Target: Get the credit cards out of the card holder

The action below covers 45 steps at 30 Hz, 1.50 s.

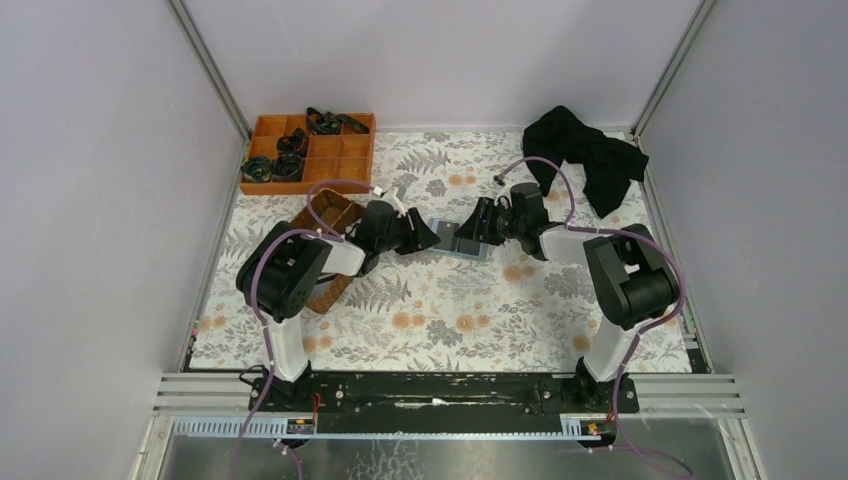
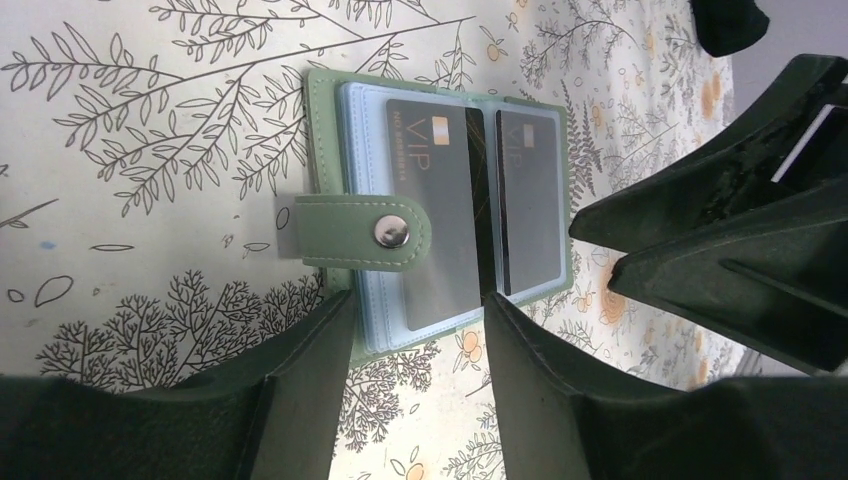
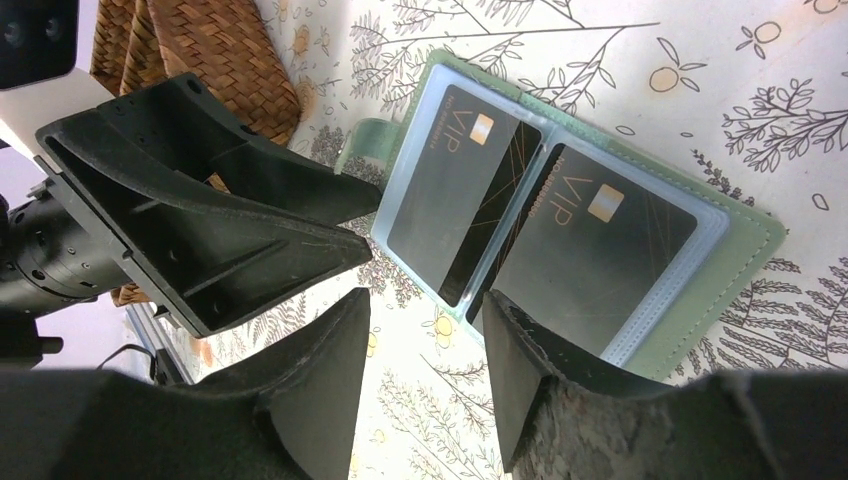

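The card holder (image 1: 462, 242) lies open and flat mid-table, grey-green outside with light blue sleeves. In the left wrist view the card holder (image 2: 330, 150) shows two dark grey VIP credit cards (image 2: 435, 210) (image 2: 530, 200) in its sleeves, and its snap strap (image 2: 365, 232) is folded over one. The right wrist view shows the same holder (image 3: 745, 240) and cards (image 3: 460, 200) (image 3: 590, 240). My left gripper (image 1: 425, 236) (image 2: 415, 310) is open and empty at the holder's left edge. My right gripper (image 1: 478, 226) (image 3: 425, 310) is open and empty at its right edge.
A brown wicker basket (image 1: 328, 212) (image 3: 200, 50) sits under the left arm. An orange divided tray (image 1: 308, 150) with dark items stands at the back left. A black cloth (image 1: 585, 155) lies at the back right. The two grippers face each other closely.
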Available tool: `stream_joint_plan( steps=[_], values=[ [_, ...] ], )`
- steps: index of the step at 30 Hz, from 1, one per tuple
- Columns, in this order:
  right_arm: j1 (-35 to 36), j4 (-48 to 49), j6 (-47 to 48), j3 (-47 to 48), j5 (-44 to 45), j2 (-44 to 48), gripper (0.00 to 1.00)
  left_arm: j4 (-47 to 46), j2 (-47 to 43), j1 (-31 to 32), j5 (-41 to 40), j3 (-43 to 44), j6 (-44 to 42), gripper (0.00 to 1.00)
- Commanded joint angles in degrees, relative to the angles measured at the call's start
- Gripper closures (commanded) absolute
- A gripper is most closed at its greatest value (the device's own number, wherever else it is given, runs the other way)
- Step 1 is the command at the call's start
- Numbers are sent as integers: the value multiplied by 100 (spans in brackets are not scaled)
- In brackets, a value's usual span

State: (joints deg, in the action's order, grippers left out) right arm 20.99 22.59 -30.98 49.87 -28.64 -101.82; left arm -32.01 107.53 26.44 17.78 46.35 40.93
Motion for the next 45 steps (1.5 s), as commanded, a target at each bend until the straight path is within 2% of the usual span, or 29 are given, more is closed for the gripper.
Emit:
stream_joint_plan(
  steps=[1, 9, 14, 20, 25, 34, 36, 39, 42, 45],
  values=[
    [28, 247, -59, 216, -169, -104, 47, -701, 11, -84, 392, -161, 284, 43],
    [25, 289, -77, 258, -166, -305, 46, -424, -220, -87, 297, -118, 207, 43],
    [20, 299, -75, 278, -177, -396, 46, -668, -216, -77, 510, -200, 379, 43],
    [25, 377, -136, 291, -229, -509, 46, -1195, 290, -77, 946, -157, 778, 43],
    [26, 388, -147, 311, -261, -551, 40, -761, 599, -85, 889, 19, 690, 42],
    [20, 604, -314, 415, -376, -804, 39, -451, 630, -112, 692, -103, 487, 42],
    [21, 659, -373, 454, -394, -899, 41, -455, 651, -113, 719, -100, 486, 43],
    [27, 758, -464, 496, -455, -983, 51, -431, 679, -112, 734, -71, 474, 43],
    [24, 773, -463, 507, -458, -1022, 56, -400, 682, -108, 737, -47, 460, 43],
    [25, 781, -457, 497, -469, -1040, 68, -403, 694, -113, 759, -55, 460, 43]
  ],
)
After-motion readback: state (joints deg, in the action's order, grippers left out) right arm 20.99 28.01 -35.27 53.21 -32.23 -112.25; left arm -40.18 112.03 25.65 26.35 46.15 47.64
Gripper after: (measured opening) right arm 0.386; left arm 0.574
